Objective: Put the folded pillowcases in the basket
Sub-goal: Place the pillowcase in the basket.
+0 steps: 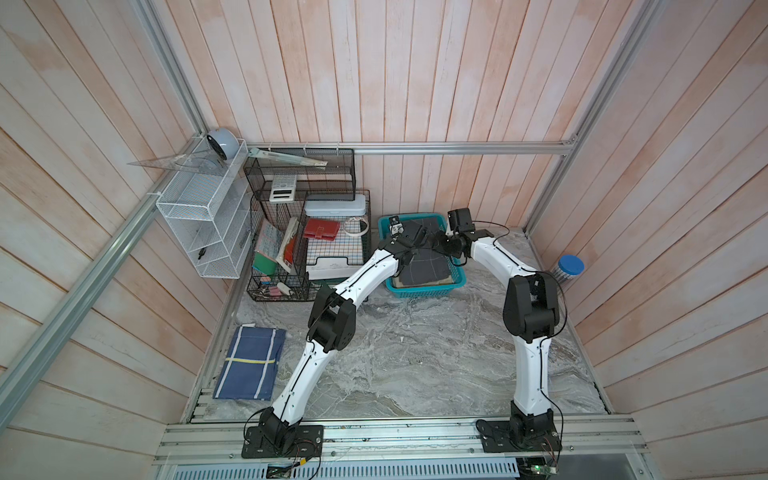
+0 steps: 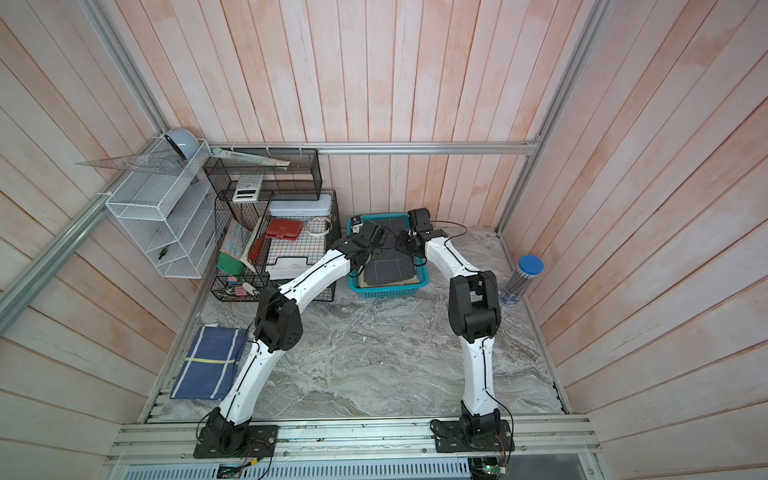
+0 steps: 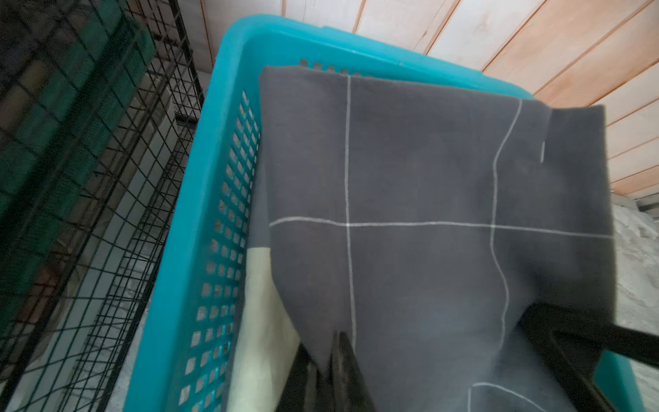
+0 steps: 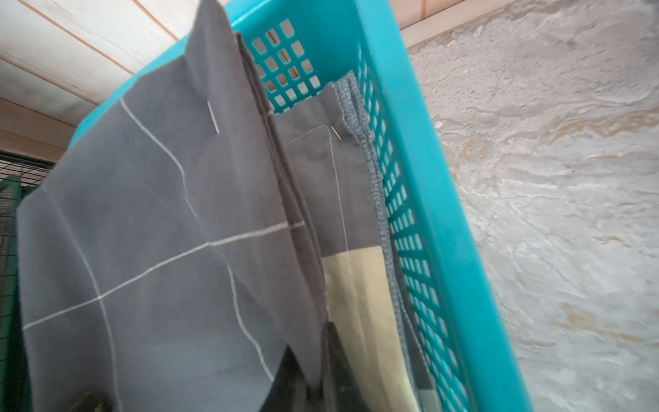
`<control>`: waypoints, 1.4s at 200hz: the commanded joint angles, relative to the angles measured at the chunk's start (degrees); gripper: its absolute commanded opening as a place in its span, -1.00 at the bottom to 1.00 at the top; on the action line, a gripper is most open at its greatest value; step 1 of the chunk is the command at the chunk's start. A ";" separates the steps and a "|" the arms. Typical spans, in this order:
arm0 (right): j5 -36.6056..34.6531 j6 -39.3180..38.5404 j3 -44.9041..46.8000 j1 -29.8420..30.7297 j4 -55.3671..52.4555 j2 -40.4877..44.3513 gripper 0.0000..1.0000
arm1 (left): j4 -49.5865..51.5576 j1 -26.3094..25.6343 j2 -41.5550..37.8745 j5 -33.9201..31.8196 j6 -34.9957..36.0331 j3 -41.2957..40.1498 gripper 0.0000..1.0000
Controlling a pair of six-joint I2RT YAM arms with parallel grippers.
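My left tool (image 3: 330, 356) pinched tight on pillowcase (image 3: 428, 199) edge; my right tool (image 4: 317, 374) likewise clamped on its other side. Pillowcase stretches away from both tools, over basket (image 3: 199, 185), partly inside, far corner raised over rim. Dark grey cloth, thin white grid lines, several folded layers, slightly rumpled. Cream-and-grey cloth (image 4: 360, 303) beneath it in basket. Basket sits toward desk (image 1: 415, 353) far edge, just beside black wire organiser (image 1: 252, 232).
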State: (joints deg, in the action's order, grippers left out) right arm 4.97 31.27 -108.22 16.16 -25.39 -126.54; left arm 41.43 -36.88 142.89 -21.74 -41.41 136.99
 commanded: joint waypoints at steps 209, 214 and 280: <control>5.14 0.02 -5.72 1.06 0.27 -1.81 0.03 | -21.29 -3.28 -36.15 -2.19 -2.91 -40.12 0.35; 4.98 0.02 -7.05 1.06 -0.58 -2.95 0.03 | -22.35 -3.37 -38.43 -1.98 -3.10 -42.04 0.39; 5.49 0.95 -3.98 0.76 -2.83 -2.11 0.10 | -18.75 -0.71 -59.01 -4.28 -3.83 -62.49 0.56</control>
State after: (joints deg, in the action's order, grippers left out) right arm 8.93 32.16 -116.05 17.15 -27.53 -133.08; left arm 21.02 -39.81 88.71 -24.34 -44.36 80.55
